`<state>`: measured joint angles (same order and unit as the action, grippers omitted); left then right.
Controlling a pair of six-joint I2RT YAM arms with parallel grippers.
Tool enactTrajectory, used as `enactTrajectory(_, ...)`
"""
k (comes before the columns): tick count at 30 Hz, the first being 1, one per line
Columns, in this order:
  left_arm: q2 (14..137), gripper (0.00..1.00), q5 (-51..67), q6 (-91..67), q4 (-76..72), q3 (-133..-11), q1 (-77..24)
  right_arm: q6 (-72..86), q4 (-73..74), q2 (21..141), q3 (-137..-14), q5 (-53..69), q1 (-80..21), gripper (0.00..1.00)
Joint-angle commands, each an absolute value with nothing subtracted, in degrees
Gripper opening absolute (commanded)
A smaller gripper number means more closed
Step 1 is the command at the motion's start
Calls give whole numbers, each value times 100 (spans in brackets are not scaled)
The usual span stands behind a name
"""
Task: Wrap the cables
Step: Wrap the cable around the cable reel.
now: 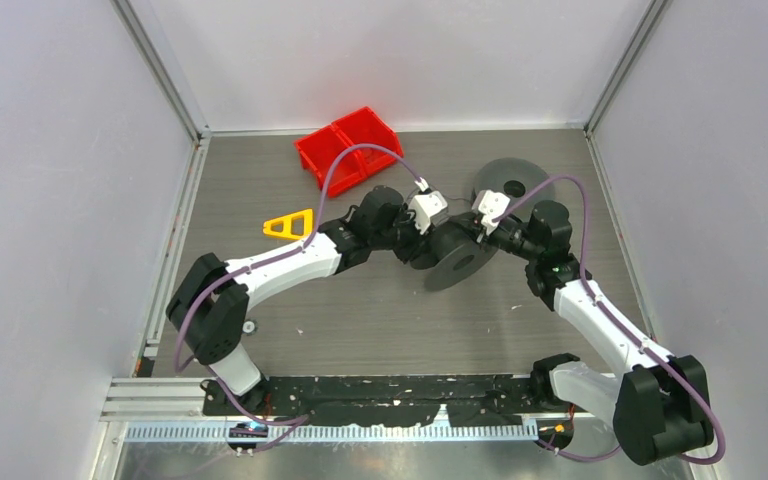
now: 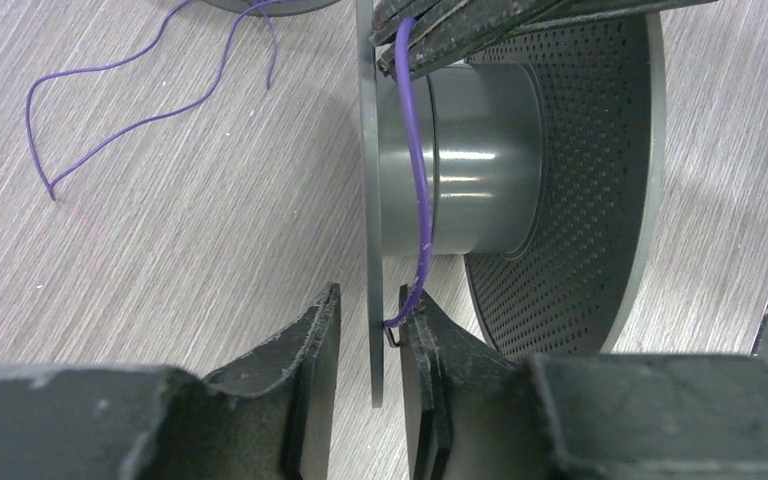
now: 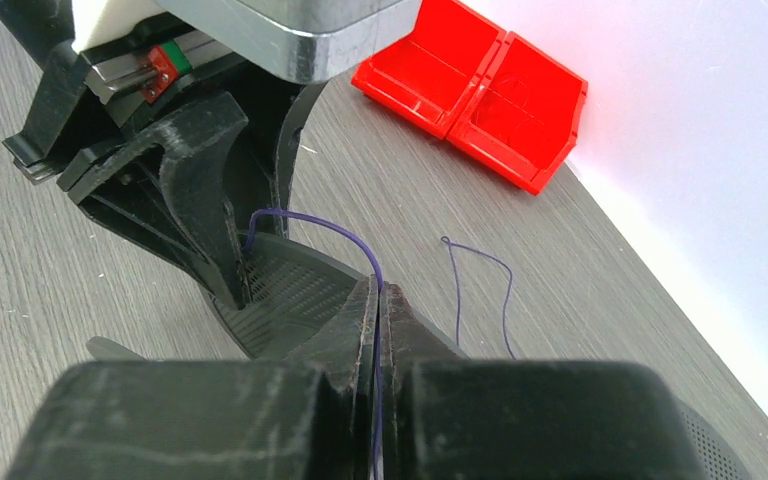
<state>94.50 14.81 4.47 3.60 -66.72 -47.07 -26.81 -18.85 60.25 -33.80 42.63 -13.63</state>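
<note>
Left wrist view: thin purple cable [image 2: 418,150], limp, light and easily kinked, lies over the hub of the grey spool [image 2: 485,170], pinched by the right gripper [image 3: 378,292], jaws pressed together; the left gripper [image 2: 370,305] straddles the flange [image 2: 372,200], jaws part spread, the wire probably best gripped near its end.

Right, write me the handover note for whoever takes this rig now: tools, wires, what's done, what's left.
Left tool: open, jaws straddling one flange of the spool between the arms, a gap on each side; the wire's end sits by one finger.
Right tool: shut on the purple wire, which runs from it across the spool's hub.
Second spool: flat on the table further back, a loose wire trailing beside it.
Done: wire laid across the bare hub, no full turn visible.
Left: secure the end, wind this wire, then probably the loose one.
</note>
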Motion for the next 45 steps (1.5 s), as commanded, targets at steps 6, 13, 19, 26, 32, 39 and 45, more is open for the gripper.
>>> enactTrajectory(6, 9442, 33, 1654, 367, 35, -6833, -4667, -3075, -1530, 5860, -3465, 4081, -1326, 5)
enactTrajectory(13, 9405, 34, 1674, 409, 35, -6809, -4667, -3342, -1278, 5724, -3494, 3909, -1317, 5)
enactTrajectory(19, 9346, 38, 1770, 479, 35, -6766, -4658, -3402, -1284, 5669, -3463, 3927, -1327, 5)
enactTrajectory(26, 9232, 39, 1955, 476, -163, -6675, -4584, -3455, -1283, 5608, -3425, 3932, -1333, 5)
enactTrajectory(32, 9124, 43, 2023, 568, -122, -6613, -4562, -3427, -1375, 5581, -3389, 3974, -1328, 5)
enactTrajectory(39, 9127, 41, 1958, 558, -149, -6601, -4518, -3421, -1404, 5540, -3367, 3987, -1328, 6)
enactTrajectory(45, 9229, 35, 1948, 606, -102, -6661, -4510, -3420, -1421, 5530, -3368, 3986, -1328, 5)
